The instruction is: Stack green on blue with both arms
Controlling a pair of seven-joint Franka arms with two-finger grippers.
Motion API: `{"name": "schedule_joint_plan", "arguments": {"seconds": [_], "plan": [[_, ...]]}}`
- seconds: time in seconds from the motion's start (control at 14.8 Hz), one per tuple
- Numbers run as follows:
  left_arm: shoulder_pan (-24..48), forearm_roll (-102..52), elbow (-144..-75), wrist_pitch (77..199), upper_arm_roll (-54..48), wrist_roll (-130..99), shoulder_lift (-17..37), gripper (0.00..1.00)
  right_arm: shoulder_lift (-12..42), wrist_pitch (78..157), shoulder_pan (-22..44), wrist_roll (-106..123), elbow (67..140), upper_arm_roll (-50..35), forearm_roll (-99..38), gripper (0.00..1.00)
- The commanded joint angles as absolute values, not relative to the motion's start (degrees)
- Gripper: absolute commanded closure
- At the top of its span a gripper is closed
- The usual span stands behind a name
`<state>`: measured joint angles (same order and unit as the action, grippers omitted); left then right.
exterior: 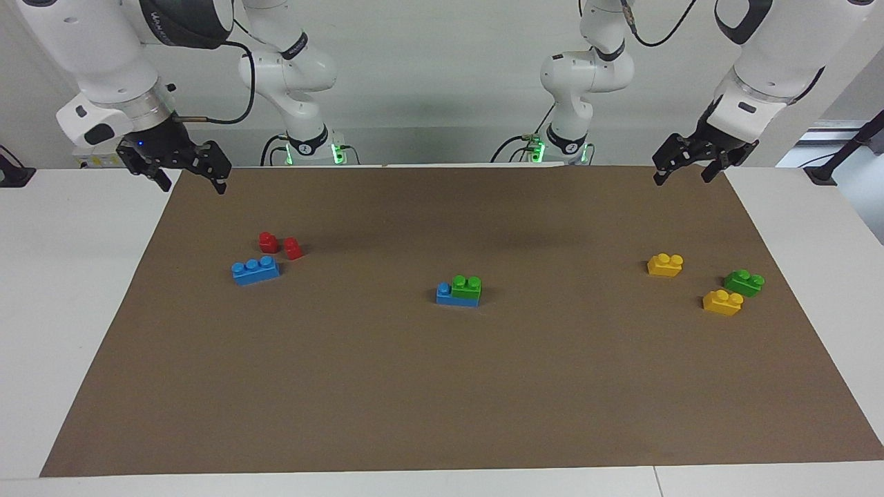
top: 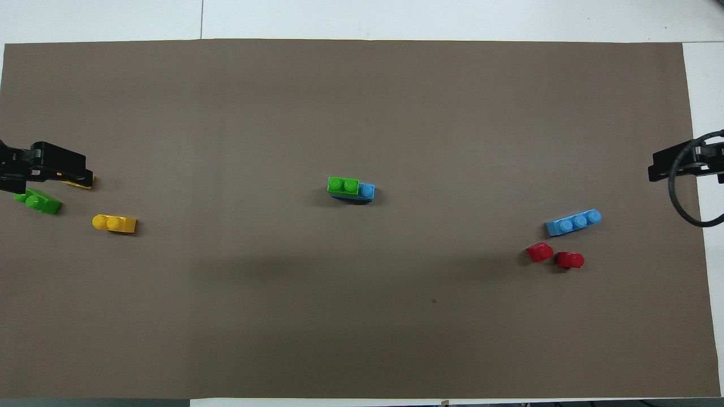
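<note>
A green brick (exterior: pixel 467 286) (top: pixel 343 185) sits on one end of a blue brick (exterior: pixel 445 295) (top: pixel 366 191) at the middle of the mat, leaving one blue stud uncovered. A second blue brick (exterior: pixel 255 270) (top: pixel 573 221) lies alone toward the right arm's end. A second green brick (exterior: pixel 744 282) (top: pixel 38 202) lies toward the left arm's end. My left gripper (exterior: pixel 681 178) (top: pixel 45 169) hangs open and empty over the middle of the mat's edge at its own end. Above the middle of the opposite edge, my right gripper (exterior: pixel 193 186) (top: pixel 679 164) is likewise open and empty.
Two red bricks (exterior: pixel 268 241) (exterior: pixel 293 248) lie just nearer to the robots than the lone blue brick. Two yellow bricks (exterior: pixel 665 264) (exterior: pixel 722 301) flank the lone green one. A brown mat (exterior: pixel 442 386) covers the white table.
</note>
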<state>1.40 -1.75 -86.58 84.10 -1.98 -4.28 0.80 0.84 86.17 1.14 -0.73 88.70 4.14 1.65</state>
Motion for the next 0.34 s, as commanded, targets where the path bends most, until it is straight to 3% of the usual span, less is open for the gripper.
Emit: {"name": "schedule_joint_plan", "arguments": {"seconds": [0.0,0.27], "plan": [[2.46,-0.26,-85.34,82.97,-1.49,-3.43,1.14,0.0,0.35,85.43,0.53,-0.44,89.3,3.69,1.85,0.0],[2.2,-0.53,-85.34,83.14,-1.49,-3.51,1.05,0.0,0.35,85.52,0.44,-0.61,89.3,3.69,1.85,0.0]]}}
